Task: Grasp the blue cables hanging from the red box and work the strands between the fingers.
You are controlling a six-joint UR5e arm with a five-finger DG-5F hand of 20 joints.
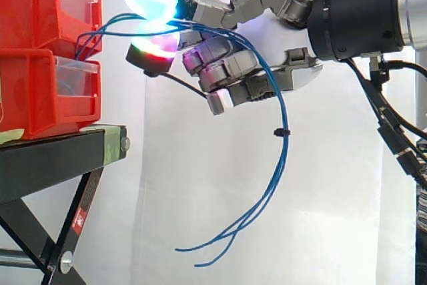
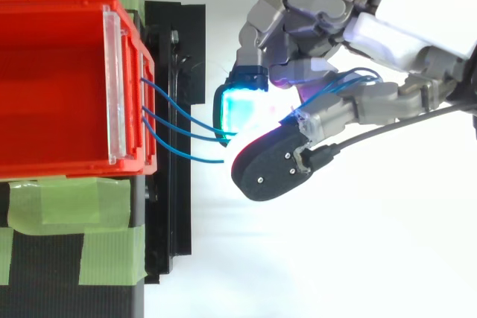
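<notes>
The hand (image 1: 280, 38) is reaching in from the right edge of the side view, and its fingers (image 1: 152, 1) are closing narrowly on the blue cables (image 1: 283, 125). Two glowing pads are meeting at the upper middle of the frame, one above and one below, and the strands are passing between them. The remaining fingers are curling beneath, with the cables draping across them before dropping away.

The cables are leaving the front wall of the red box (image 2: 52, 87) at the left of the top view as separate strands. They are running right into the pinch just beside the box, and that short span is looking curved and slack. Past the hand they are hanging loose towards the lower middle of the side view, bundled by a small black tie (image 1: 281, 133), with free ends trailing below it.

The box is sitting on the black stand (image 1: 47, 165), which green tape (image 2: 67, 206) is probably keeping from shifting. Holding near the box appears to be leaving the long slack free, which would suit rolling the strands between the pads.
</notes>
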